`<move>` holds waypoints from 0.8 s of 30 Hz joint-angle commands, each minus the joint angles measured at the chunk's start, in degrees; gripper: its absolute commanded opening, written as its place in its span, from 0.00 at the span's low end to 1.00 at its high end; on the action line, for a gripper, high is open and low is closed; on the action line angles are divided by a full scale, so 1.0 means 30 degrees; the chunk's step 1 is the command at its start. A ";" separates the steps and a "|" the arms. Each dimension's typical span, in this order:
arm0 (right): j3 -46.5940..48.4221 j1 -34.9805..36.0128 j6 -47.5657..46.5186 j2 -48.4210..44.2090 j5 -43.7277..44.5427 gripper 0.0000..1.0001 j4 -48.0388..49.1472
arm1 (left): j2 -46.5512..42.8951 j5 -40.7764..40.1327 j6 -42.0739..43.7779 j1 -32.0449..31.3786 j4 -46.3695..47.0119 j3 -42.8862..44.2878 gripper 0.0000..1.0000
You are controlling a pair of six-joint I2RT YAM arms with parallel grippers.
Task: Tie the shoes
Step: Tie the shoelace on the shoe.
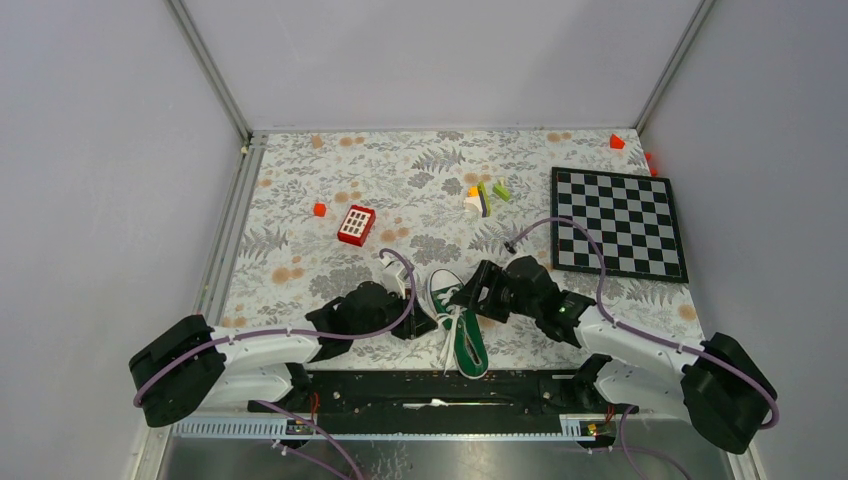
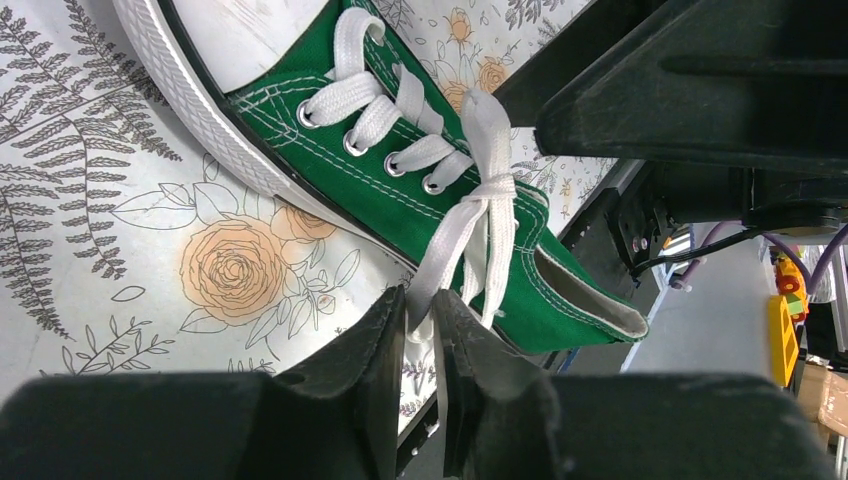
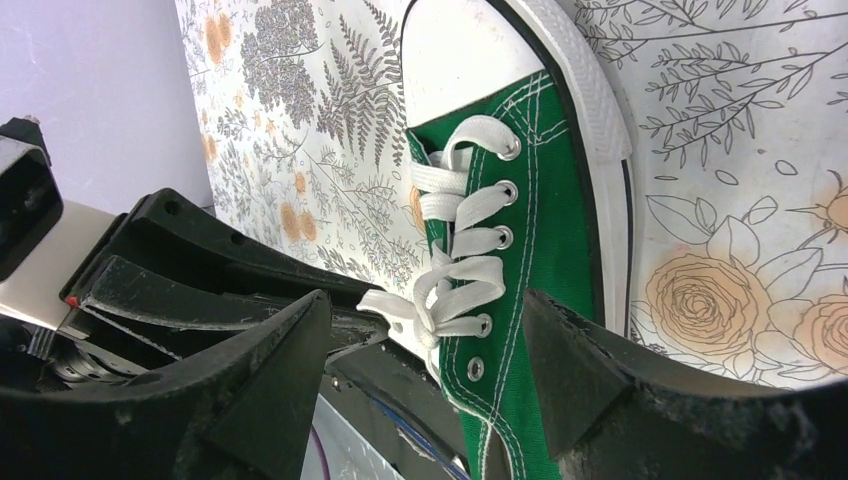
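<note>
The shoe (image 1: 464, 330) is a small green canvas sneaker with white laces, lying between my two arms near the table's front edge, toe pointing away. In the left wrist view the shoe (image 2: 400, 190) lies toe up-left, and a loose white lace end (image 2: 455, 235) runs down from the crossed laces into my left gripper (image 2: 421, 308), which is shut on it. My left gripper (image 1: 422, 324) sits at the shoe's left side. My right gripper (image 3: 425, 310) stands open, its fingers either side of the lace crossing (image 3: 450, 290) and the shoe (image 3: 545, 200). From above, the right gripper (image 1: 480, 296) is over the shoe's right side.
A red-and-white keypad block (image 1: 356, 225) and a small red block (image 1: 319, 209) lie at the mid left. Small coloured blocks (image 1: 485, 197) sit behind the shoe. A chessboard (image 1: 618, 222) lies at the right. The black base rail (image 1: 440, 390) runs just behind the heel.
</note>
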 commanded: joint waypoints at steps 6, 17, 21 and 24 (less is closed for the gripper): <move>-0.0616 -0.0324 0.0949 0.1166 -0.0573 0.69 0.2298 | -0.0029 0.0263 0.0044 0.0110 0.0792 0.0634 0.03; -0.0755 -0.0436 0.1037 0.1372 -0.0706 0.33 0.2914 | 0.0000 0.0284 0.0022 0.0140 0.0550 0.0751 0.00; -0.0731 -0.0471 0.1029 0.1517 -0.0814 0.18 0.3060 | -0.0098 0.0276 0.0015 0.0140 0.0461 0.0736 0.00; -0.0695 -0.0461 0.1030 0.1583 -0.0822 0.00 0.3119 | -0.0250 0.0215 -0.0002 0.0140 0.0298 0.0700 0.00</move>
